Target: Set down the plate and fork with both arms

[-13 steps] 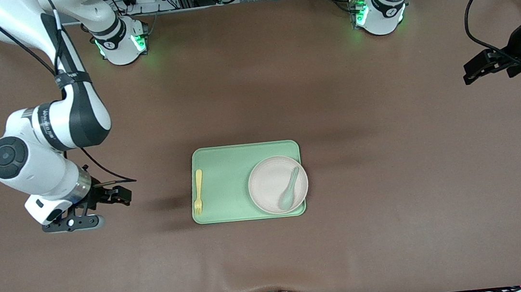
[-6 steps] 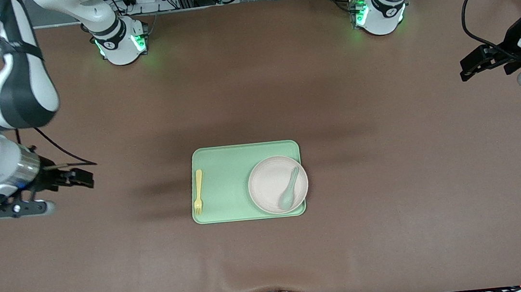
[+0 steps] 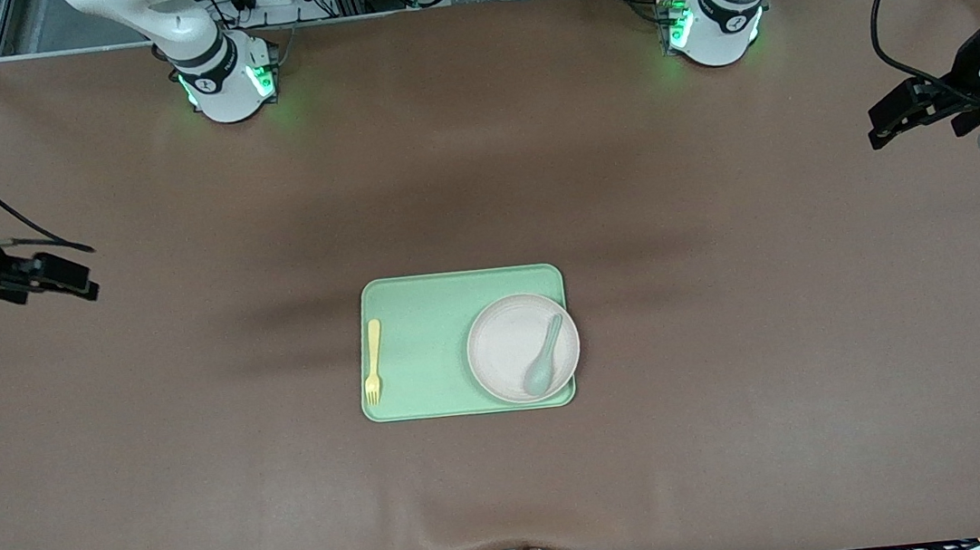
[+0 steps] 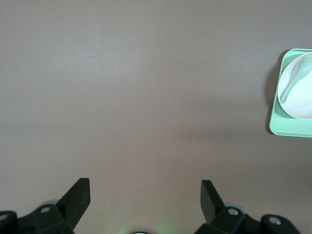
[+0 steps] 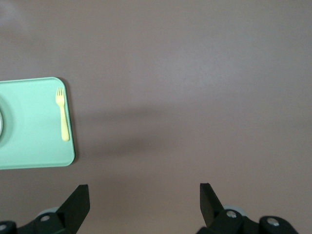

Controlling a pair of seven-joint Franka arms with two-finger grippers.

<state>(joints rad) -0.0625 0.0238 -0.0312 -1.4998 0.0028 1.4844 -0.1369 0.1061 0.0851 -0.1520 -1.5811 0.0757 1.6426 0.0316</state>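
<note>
Front view shows the rectangular light green tray (image 3: 466, 343) mid-counter, with the small pale yellow plastic fork (image 3: 372, 361) at its nine o'clock edge and the round cream plate (image 3: 511, 346) at three o'clock, carrying a pale green spoon (image 3: 544, 358). Placement looks finished. Left end effector (image 3: 891, 119) and right end effector (image 3: 62, 276) hover over bare brown counter (image 3: 743, 431), fingers spread, empty.

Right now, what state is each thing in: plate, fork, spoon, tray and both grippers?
plate: upright on the tray, at its left-arm end, held by nothing.
fork: flat on the tray, along its right-arm edge.
spoon: lying in the plate.
tray: flat on the table.
left gripper: open, empty, over bare table.
right gripper: open, empty, over bare table.
</note>
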